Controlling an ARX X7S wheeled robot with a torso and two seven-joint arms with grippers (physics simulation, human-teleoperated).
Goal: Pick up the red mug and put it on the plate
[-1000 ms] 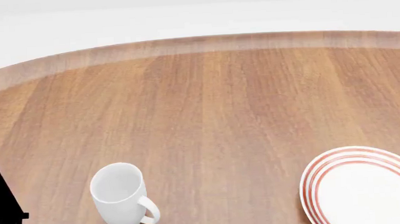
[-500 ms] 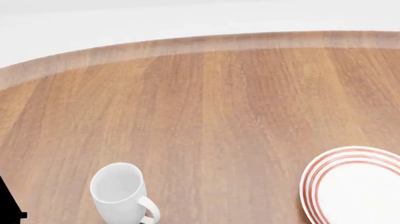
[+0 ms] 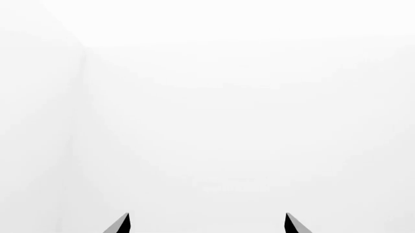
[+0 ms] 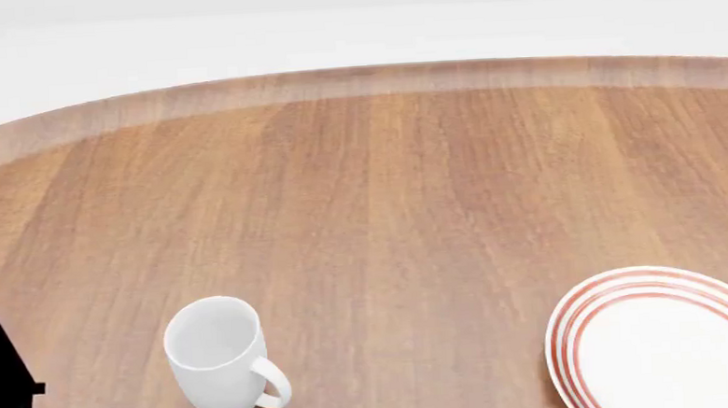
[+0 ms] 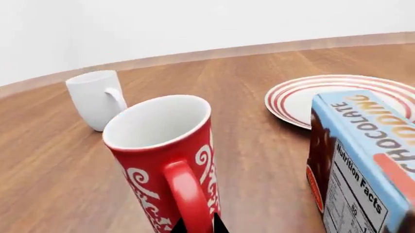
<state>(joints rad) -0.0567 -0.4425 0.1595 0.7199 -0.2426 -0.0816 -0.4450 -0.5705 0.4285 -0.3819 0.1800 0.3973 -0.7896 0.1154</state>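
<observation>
The red mug [image 5: 139, 160], with a white swirl pattern and white inside, stands upright on the wooden table in the right wrist view, handle toward the camera. My right gripper [image 5: 198, 225] has its two dark fingertips close on either side of the handle. The plate [image 5: 285, 99], white with red rings, lies beyond the mug; in the head view it sits at the lower right [image 4: 571, 329]. The red mug and right gripper are outside the head view. My left gripper [image 3: 206, 223] is open and empty, facing a blank white wall.
A plain white mug [image 4: 223, 361] stands upright at the table's front left, also seen in the right wrist view [image 5: 94, 99]. A blue and brown chocolate pudding box [image 5: 363, 160] stands close beside the red mug. Part of my left arm [image 4: 0, 401] shows at the lower left edge.
The left arm's dark part at the head view's lower left edge has slipped slightly left and down. The white mug and plate have not moved.
</observation>
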